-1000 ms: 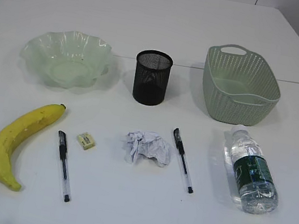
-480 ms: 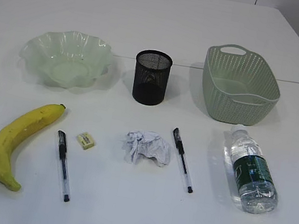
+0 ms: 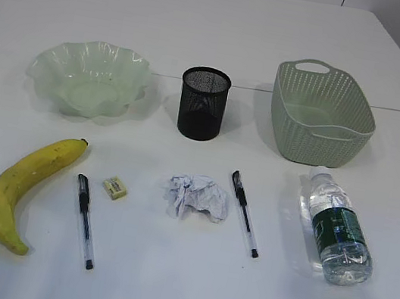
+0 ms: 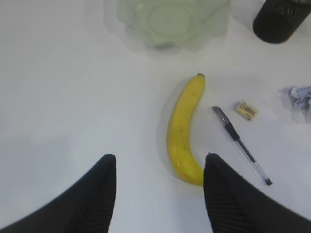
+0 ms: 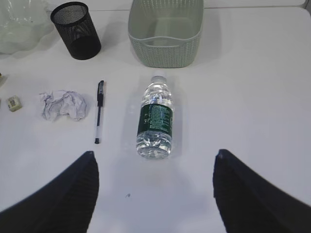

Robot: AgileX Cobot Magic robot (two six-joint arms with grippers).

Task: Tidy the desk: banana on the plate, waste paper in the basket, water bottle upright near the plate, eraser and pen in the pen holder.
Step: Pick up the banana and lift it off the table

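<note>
No change across the last second: every object sits where it did, neither arm shows in the exterior view, so the task has not started. Long yellow curved banana (image 3: 22,185) lies flat on the white tabletop (image 3: 161,289), front left, well clear of the pale green scalloped translucent plate (image 3: 89,77) at back left. Crumpled white waste paper ball (image 3: 197,197) sits centre, between the two pens, apart from the sage-green woven plastic basket (image 3: 321,112) at back right, which looks empty. Clear plastic water bottle with dark green label (image 3: 335,226) lies on its side at right, cap toward the basket, far from the plate. Small cream eraser (image 3: 114,187) rests just beside the left clear-barrel black-capped pen (image 3: 85,219); the second identical pen (image 3: 244,212) lies right of the paper. Black wire-mesh cylindrical pen holder (image 3: 203,104) stands upright between plate and basket. Left gripper (image 4: 159,194) hangs above the table with jaws spread, nothing between them, banana's lower end near the inner edge of its right finger. Right gripper (image 5: 155,187) hangs with jaws spread wider, empty, bottle straight ahead. My read: all five placements pending; left is lined up for the banana, right for the bottle.
</note>
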